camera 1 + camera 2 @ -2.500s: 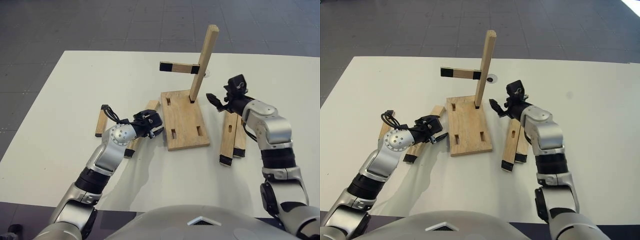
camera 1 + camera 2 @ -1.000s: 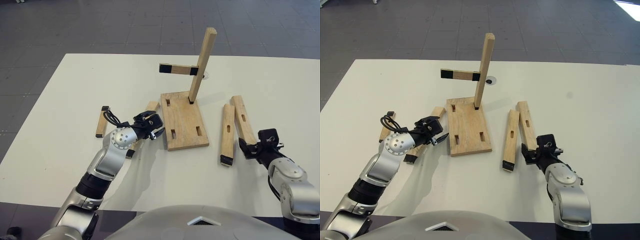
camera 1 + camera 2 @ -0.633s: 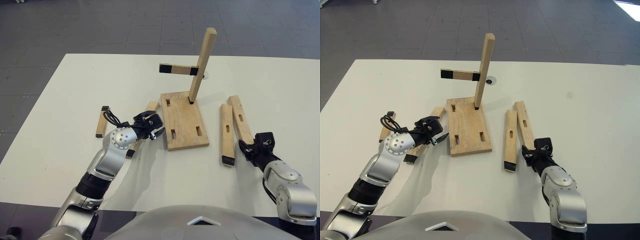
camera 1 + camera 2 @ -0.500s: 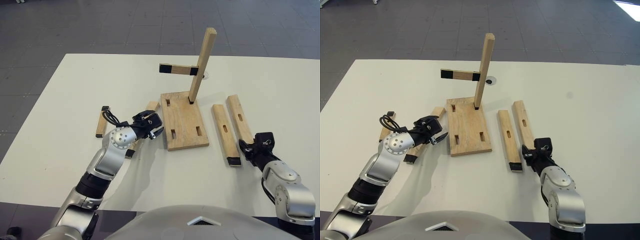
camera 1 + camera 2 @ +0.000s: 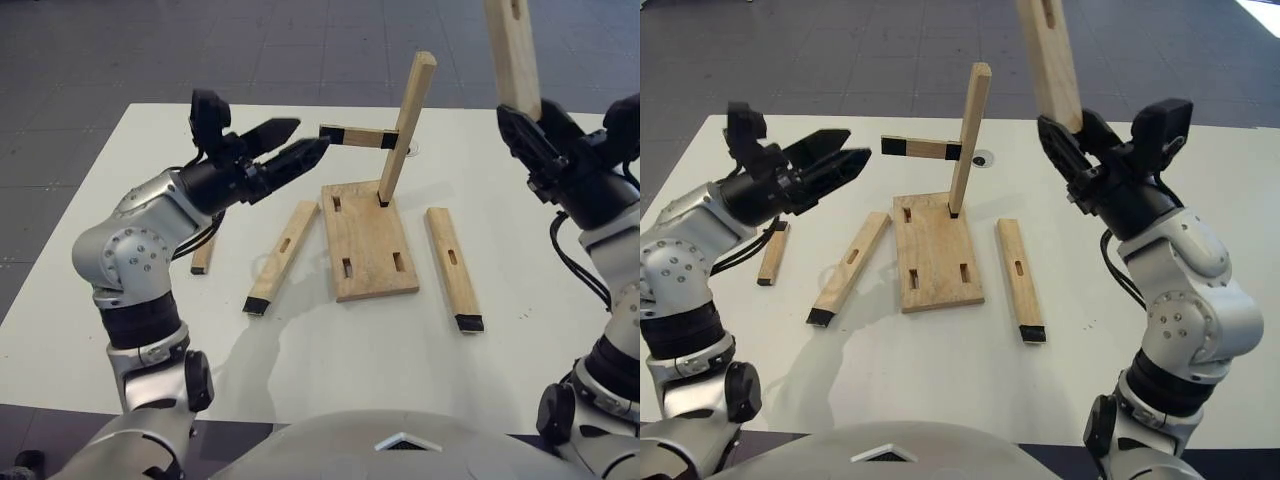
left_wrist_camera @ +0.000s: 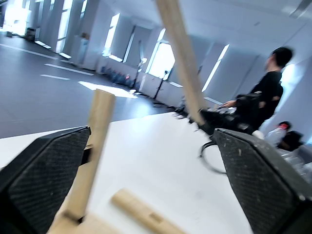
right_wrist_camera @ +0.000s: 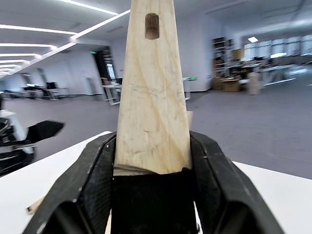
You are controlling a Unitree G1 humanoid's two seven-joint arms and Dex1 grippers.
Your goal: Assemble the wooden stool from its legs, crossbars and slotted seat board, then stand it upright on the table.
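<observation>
The seat board (image 5: pixel 368 245) lies flat mid-frame on the white table (image 5: pixel 330 345), with one upright leg (image 5: pixel 412 100) stuck in its far right slot. A crossbar (image 5: pixel 358 137) pokes sideways out of that leg toward the left and has a black tip on its free end.

The left gripper (image 5: pixel 312 133) is up in the air at upper left. Its fingers are spread wide with nothing in them, tips well above that black tip. They don't actually touch it.

The right gripper (image 5: pixel 1070 125) is raised at upper right, fingers clamped on the black end of a second leg (image 5: pixel 1048 50). That one points up, tilted a bit, and runs off the top edge. Its slot is easy to see in the right wrist view.

Two more lie flat on the table. A left leg (image 5: pixel 283 255) sits angled just beside the board's left edge, and a right leg (image 5: pixel 452 265) sits beside its right edge. Neither touches the board. A short crossbar (image 5: pixel 771 253) lies further left, under the left arm.
</observation>
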